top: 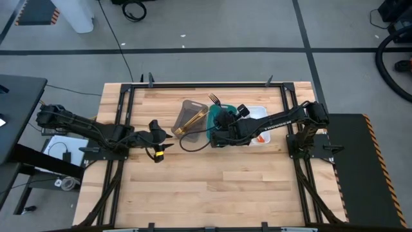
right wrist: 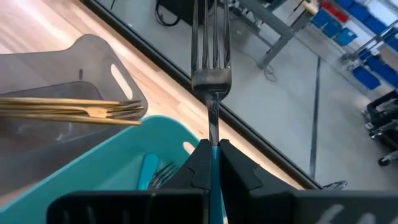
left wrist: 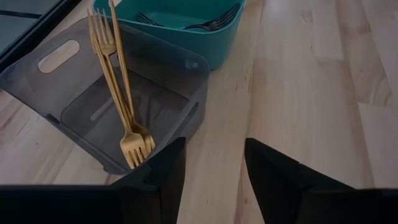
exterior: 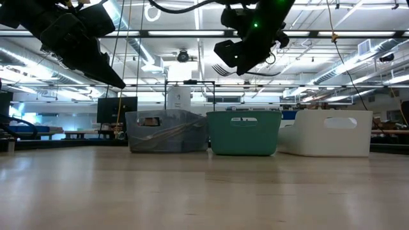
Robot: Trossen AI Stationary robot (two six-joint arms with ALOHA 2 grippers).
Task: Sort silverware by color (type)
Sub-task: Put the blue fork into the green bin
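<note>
While right hand (right wrist: 211, 163) clamps one dark fork (right wrist: 211, 78), left hand (left wrist: 214, 171) released; three trays.

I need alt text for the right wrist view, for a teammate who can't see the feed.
The right tool is shut on a dark fork with a blue handle, tines pointing away from the camera, held above the teal tray. That tray already holds blue-handled cutlery; beside it, gold forks lean in the grey tray.
</note>
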